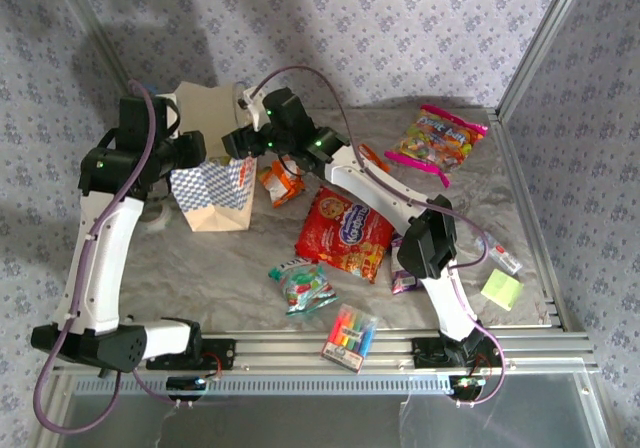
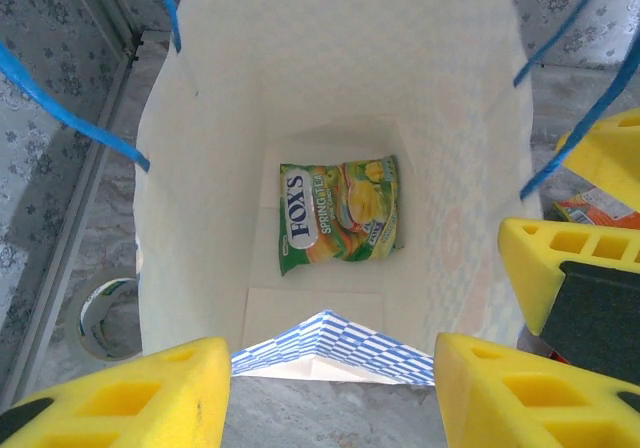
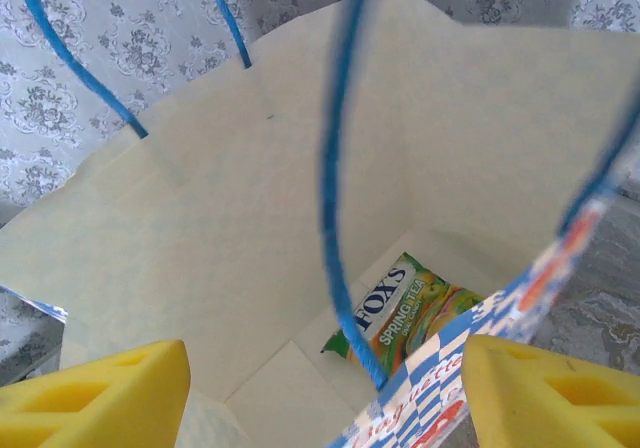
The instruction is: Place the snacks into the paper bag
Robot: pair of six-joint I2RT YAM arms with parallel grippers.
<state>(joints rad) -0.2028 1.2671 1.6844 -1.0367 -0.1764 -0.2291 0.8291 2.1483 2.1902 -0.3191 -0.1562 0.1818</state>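
Left wrist view: green packet [image 2: 340,213] lies on bag [image 2: 190,168] bottom.
Bag: table's [image 1: 230,258] far left corner.
Fingers: left gripper [image 2: 332,353] and right gripper [image 3: 325,358] both open.
Risk: right gripper may snag handle [image 3: 340,218], tipping bag.

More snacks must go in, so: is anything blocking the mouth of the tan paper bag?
A blue cord handle crosses the mouth of the tan kraft paper bag under the right gripper; otherwise it's open.

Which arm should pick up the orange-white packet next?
Right, probably. The right gripper is open at the mouth of the paper bag, and the orange-white packet lies just beside it. The left gripper sits on the bag's other side.
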